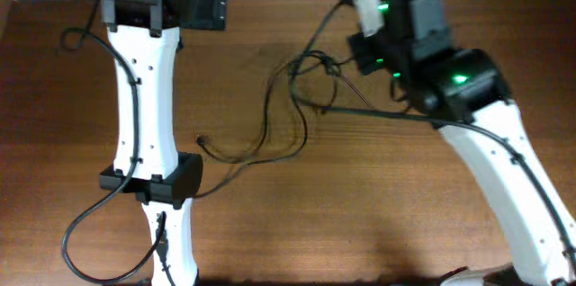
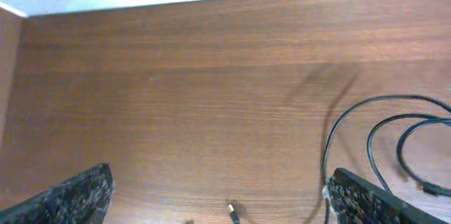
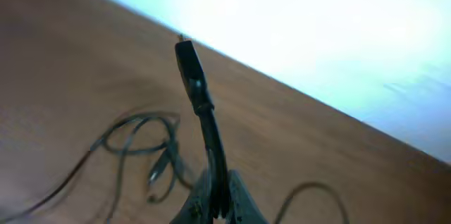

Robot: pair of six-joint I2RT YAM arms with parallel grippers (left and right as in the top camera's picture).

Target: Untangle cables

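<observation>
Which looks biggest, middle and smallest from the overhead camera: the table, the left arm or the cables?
Largest first:
table
left arm
cables
The arm sits nearer the camera, so it may look oversized.

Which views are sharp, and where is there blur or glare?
Left wrist view: sharp, table grain clear, far edge burnt out white. Right wrist view: soft throughout, the gripped cable blurred, background washed pale. Overhead view: evenly lit, right arm smeared.

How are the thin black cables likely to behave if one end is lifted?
Probably floppy: the thin black cables lie in loose loops on the brown wooden table. Only the short black plug end above the right gripper stands by itself, so likely stiffer there. Crossed loops would probably drag along together.
</observation>
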